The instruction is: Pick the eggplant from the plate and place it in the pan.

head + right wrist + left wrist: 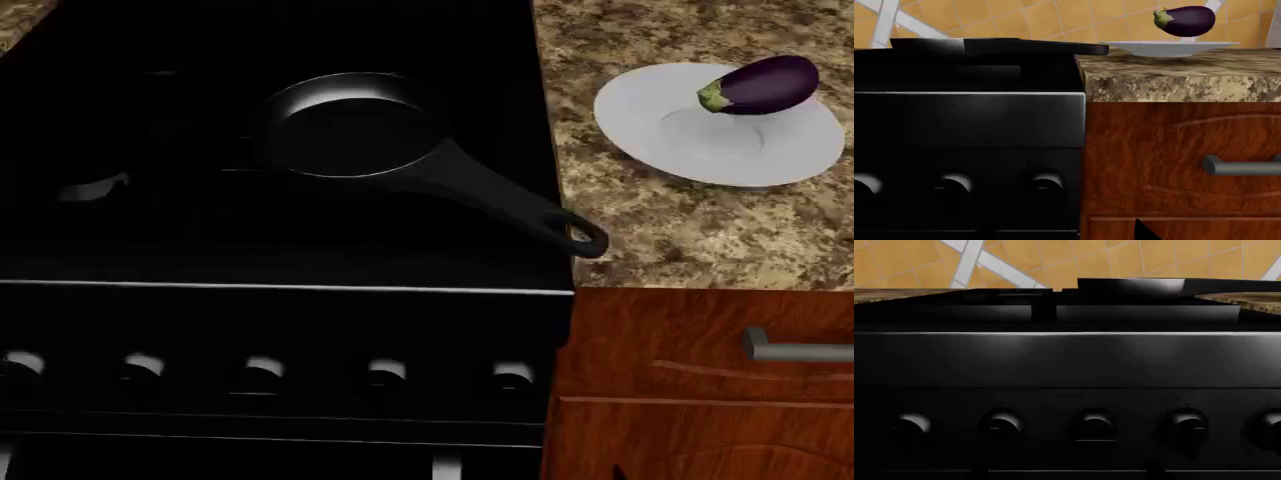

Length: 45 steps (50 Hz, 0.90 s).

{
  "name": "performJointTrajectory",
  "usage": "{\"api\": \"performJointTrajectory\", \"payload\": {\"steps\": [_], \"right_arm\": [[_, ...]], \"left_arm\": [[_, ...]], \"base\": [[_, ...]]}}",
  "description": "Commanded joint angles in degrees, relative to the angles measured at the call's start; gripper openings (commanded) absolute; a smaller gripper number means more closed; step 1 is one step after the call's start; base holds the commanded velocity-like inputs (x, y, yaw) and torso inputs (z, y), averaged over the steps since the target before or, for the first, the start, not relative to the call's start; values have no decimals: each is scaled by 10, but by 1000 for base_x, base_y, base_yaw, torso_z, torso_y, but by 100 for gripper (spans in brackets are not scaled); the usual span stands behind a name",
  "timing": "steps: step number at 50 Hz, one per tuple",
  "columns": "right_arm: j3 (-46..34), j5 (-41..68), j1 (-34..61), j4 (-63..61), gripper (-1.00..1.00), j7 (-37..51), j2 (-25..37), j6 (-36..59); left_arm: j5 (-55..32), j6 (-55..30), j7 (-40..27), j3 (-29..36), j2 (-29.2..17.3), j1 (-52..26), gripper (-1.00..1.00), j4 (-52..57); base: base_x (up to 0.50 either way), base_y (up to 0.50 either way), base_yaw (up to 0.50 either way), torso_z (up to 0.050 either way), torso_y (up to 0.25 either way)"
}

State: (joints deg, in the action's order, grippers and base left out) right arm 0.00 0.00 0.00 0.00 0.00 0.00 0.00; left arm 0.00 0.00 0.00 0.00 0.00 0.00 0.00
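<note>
The eggplant (763, 85), glossy dark purple with a green cap, lies on the far side of the white plate (667, 140) on the granite counter. In the right wrist view the eggplant (1185, 21) and the plate (1167, 46) show edge-on, above and well beyond the gripper. The black pan (354, 125) sits empty on the stove, its long handle (507, 205) pointing toward the counter. Both grippers hang low in front of the stove. Only the dark fingertips of the left gripper (1067, 471) and right gripper (1064, 232) show, wide apart, holding nothing.
A black stove (267, 330) with a row of knobs (260, 370) fills the left. To its right, a wooden cabinet (694, 350) with a metal drawer pull (801, 350) stands under the granite counter (667, 240). An orange tiled wall (1054, 20) is behind.
</note>
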Motion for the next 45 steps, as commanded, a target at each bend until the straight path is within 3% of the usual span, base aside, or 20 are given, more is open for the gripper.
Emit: {"api": "performJointTrajectory", "payload": {"steps": [1, 16, 17, 20, 22, 33, 45], "right_arm": [[-50, 42, 6, 14, 100, 49, 41, -12], [-61, 24, -13, -5, 100, 83, 58, 27], [-4, -28, -15, -3, 100, 26, 9, 27], [-30, -94, 38, 151, 100, 102, 17, -56], [-45, -117, 39, 172, 100, 124, 19, -69], [-79, -148, 0, 153, 100, 166, 29, -75], [-92, -123, 1, 147, 100, 163, 36, -77]], "left_arm": [[-6, 9, -6, 6, -5, -4, 100, -13], [-16, 15, -35, 58, -28, 29, 100, 32], [12, 10, -7, 33, -4, 29, 100, 28], [67, 64, -68, 55, -15, 5, 100, -37], [87, 90, -90, 64, -20, 1, 100, -60], [38, 77, -92, 63, -34, 55, 100, -6], [24, 52, -91, 74, -44, 46, 100, -17]], "base": [[0, 0, 0, 0, 0], [0, 0, 0, 0, 0], [0, 0, 0, 0, 0], [0, 0, 0, 0, 0], [0, 0, 0, 0, 0], [0, 0, 0, 0, 0], [0, 0, 0, 50, 0]]}}
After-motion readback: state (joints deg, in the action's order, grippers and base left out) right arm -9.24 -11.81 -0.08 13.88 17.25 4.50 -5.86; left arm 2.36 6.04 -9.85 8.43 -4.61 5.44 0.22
